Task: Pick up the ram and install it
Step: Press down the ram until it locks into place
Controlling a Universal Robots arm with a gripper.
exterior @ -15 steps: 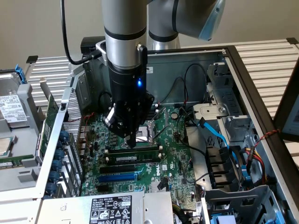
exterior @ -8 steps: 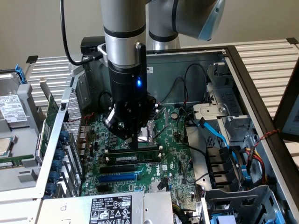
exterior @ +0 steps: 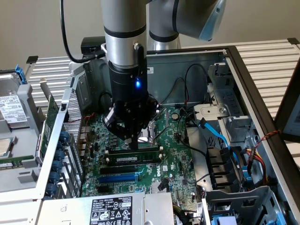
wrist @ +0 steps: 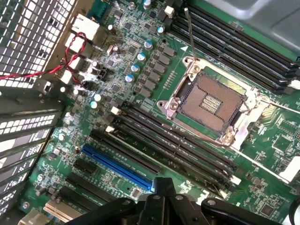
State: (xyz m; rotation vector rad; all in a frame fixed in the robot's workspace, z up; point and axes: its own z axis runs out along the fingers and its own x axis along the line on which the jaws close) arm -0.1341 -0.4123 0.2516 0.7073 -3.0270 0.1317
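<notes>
exterior view: the hand (exterior: 134, 143) hangs low over the motherboard (exterior: 176, 161) inside the open computer case (exterior: 243, 84), its tip just above the bank of black slots (exterior: 133, 151). whether the hand is open or closed i cannot tell, and nothing can be seen gripped in it. the ram (exterior: 133, 160) lies just at 6 o'clock from the hand's tip, set lengthwise among the black slots and running from 9 to 3 o'clock. whether it is pressed fully home or only resting there i cannot tell. it is a long thin green stick with a white label strip along its face, about as long as the slots beside it. the blue expansion slot (exterior: 117, 178) sits further toward 6 o'clock.

by my judgement the ram is light and stiff but fragile. it is a thin board that should not be bent or twisted, with chips and bare contacts that are best left untouched. the safest hold would be across its flat faces near the middle of its upper edge, keeping it square to the slot.

wrist view: parts of the hand (wrist: 161, 201) frame the board. black slots (wrist: 178, 150) lie between the open cpu socket (wrist: 211, 101) and the blue expansion slot (wrist: 117, 166). a second bank of slots (wrist: 239, 44) lies on the socket's far side.
</notes>
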